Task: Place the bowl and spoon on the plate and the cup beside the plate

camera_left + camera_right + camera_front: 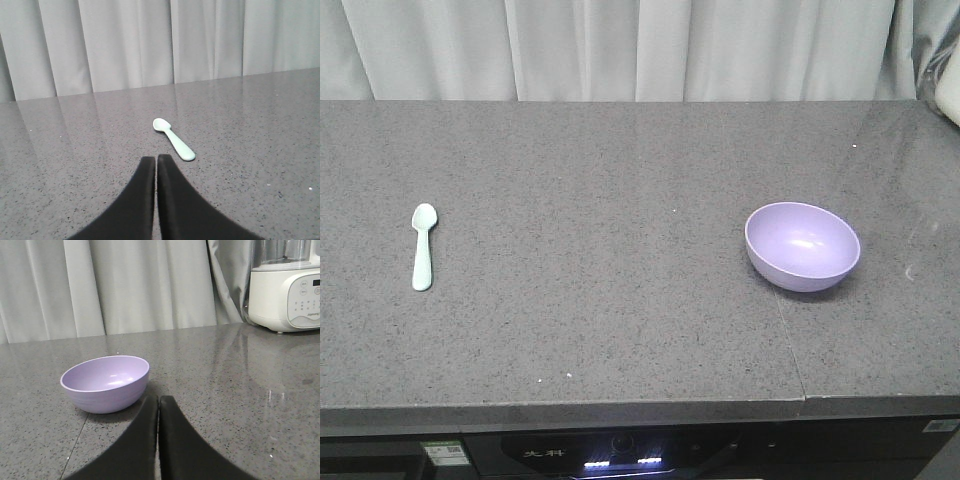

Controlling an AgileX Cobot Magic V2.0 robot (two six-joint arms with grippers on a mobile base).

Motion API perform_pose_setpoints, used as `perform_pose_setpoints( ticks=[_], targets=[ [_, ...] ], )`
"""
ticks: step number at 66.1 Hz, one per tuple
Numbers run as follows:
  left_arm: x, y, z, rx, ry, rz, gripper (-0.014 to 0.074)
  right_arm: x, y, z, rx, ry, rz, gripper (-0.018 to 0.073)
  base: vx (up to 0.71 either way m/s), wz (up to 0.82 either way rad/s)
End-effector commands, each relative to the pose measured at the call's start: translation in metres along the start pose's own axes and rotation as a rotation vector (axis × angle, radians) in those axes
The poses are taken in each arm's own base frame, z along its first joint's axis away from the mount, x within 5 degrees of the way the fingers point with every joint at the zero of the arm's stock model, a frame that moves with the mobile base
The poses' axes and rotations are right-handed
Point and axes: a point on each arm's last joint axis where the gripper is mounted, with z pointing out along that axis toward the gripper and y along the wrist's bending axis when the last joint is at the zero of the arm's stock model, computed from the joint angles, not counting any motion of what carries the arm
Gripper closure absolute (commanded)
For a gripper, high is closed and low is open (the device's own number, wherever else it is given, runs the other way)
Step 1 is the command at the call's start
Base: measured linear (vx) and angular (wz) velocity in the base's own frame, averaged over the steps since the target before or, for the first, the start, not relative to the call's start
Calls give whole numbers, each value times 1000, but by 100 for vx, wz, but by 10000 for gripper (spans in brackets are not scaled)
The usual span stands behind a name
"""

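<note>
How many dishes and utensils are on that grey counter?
2: a mint-green spoon lying toward the left, and a purple bowl toward the right. Others may lie outside the camera views.

This looks like a kitchen — a long speckled grey stone countertop runs before pale pleated curtains, with a dark built-in appliance showing lit indicators under its front edge. Far ahead and to the right of the right gripper stands a white countertop blender with a button panel. A plastic bowl sits just ahead-left of that gripper — a spoon just ahead of the left gripper.
</note>
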Motion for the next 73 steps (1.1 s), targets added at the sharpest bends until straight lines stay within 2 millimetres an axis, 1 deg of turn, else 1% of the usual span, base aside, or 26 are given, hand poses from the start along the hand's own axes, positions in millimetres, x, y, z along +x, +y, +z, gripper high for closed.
perform_pose_setpoints(
  ticks=[1, 73],
  targets=[
    [3, 0, 0, -6, -53, -17, 602, -2, 0, -1, -3, -73, -2, 564, 3, 0],
    [3, 0, 0, -6, -53, -17, 602, -2, 0, -1, -3, -72, -2, 564, 3, 0]
  ],
)
